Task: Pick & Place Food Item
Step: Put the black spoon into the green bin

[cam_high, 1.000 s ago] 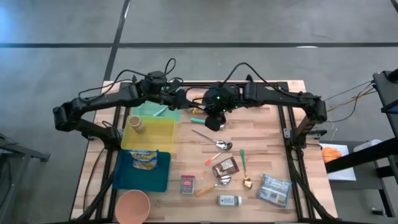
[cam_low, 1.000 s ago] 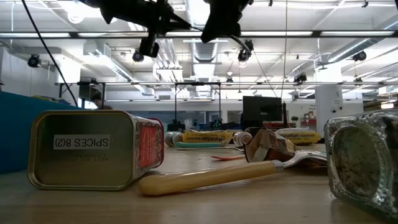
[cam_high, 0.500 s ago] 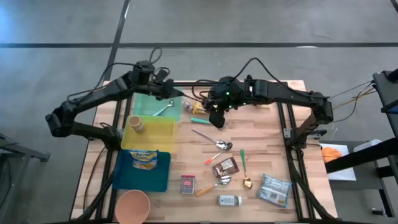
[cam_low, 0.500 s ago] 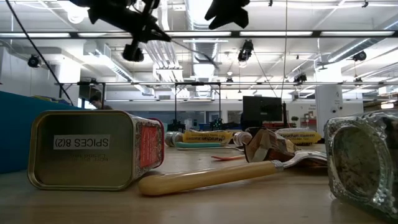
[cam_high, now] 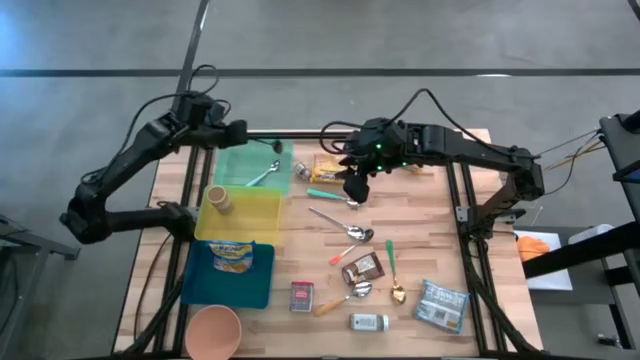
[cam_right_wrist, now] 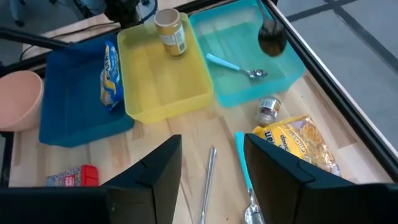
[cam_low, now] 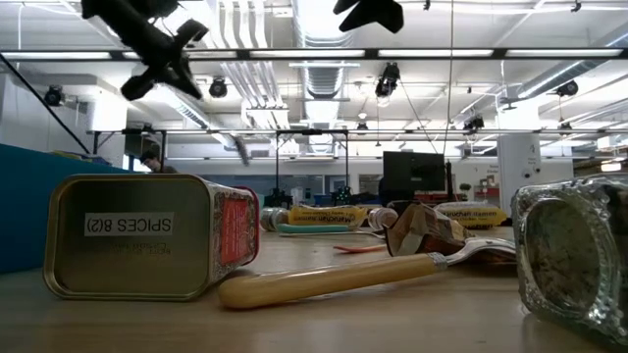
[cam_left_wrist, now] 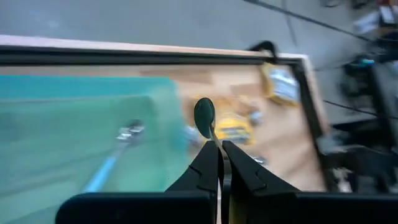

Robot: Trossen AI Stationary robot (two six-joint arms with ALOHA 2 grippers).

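Observation:
The food item, a yellow packet (cam_high: 328,167) (cam_right_wrist: 297,145), lies flat on the table's far middle with no gripper on it. My right gripper (cam_high: 353,193) (cam_right_wrist: 211,168) hangs open just to its near right, above a teal-handled spoon (cam_right_wrist: 245,167), with nothing between its fingers. My left gripper (cam_high: 250,138) (cam_left_wrist: 219,149) is shut on a dark spoon (cam_left_wrist: 204,115), high over the far part of the green tray (cam_high: 250,165). My left gripper pinches the dark spoon's handle (cam_left_wrist: 214,138) between its two fingers. The fingers lie along the handle, slanting down. The spoon's bowl (cam_right_wrist: 272,37) sticks out past the fingertips, and the spoon is lifted clear above the green tray.
The green tray holds a teal-handled spoon (cam_high: 262,177). Nearer are a yellow tray (cam_high: 250,215) with a jar (cam_high: 216,198) and a blue tray (cam_high: 230,285) with a packet (cam_high: 232,257). A pink bowl (cam_high: 213,330) is at the near left; a spice tin (cam_high: 302,296), spoons and packets fill the near middle and right.
My left gripper has swung away from my right gripper toward the table's far left corner, still shut on the dark spoon, which now hangs over the green tray. My right gripper has risen a little and stays near the yellow packet.

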